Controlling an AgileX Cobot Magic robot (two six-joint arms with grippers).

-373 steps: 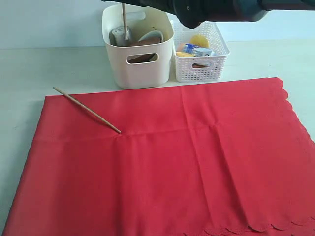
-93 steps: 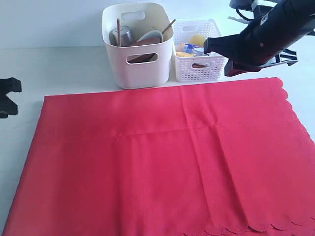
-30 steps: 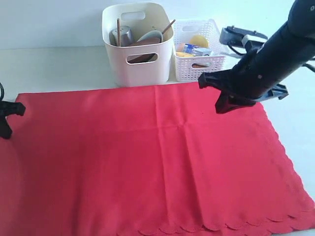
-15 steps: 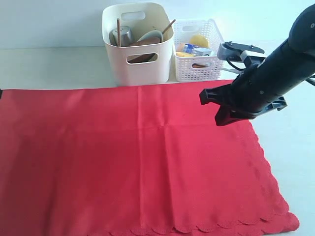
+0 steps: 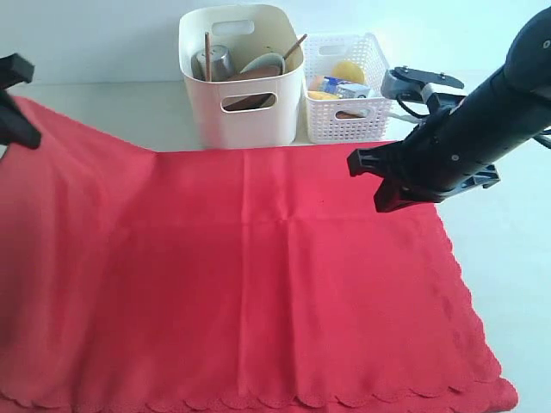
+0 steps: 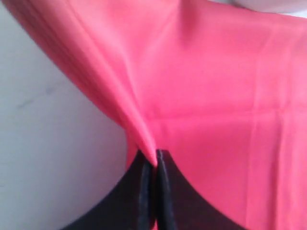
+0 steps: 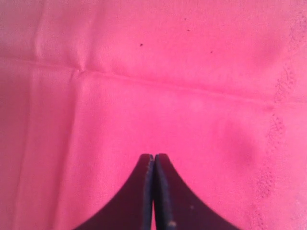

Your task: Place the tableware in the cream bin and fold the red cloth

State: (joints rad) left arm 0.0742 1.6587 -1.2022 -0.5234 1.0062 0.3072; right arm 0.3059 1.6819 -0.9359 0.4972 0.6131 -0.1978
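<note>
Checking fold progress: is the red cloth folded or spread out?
Spread, not folded: the red cloth lies open across the table, only its far left corner lifted, pinched in the shut left end effector.

One red cloth (image 5: 258,284). One cream bin (image 5: 241,133) and one white basket (image 5: 349,129). In the bin, two chopsticks (image 5: 207,53) (image 5: 295,45), one steel cup (image 5: 217,62), one bowl (image 5: 263,62) and one brown plate (image 5: 244,102) can be counted. The basket shows one lemon (image 5: 349,70) and one carton (image 5: 343,86). Two hands: the left hand (image 6: 154,160) and the right hand (image 7: 153,160).

surface: white tabletop (image 5: 103,116) | backdrop: plain pale wall (image 5: 95,39) behind the table | light: even, soft, cool tint
</note>
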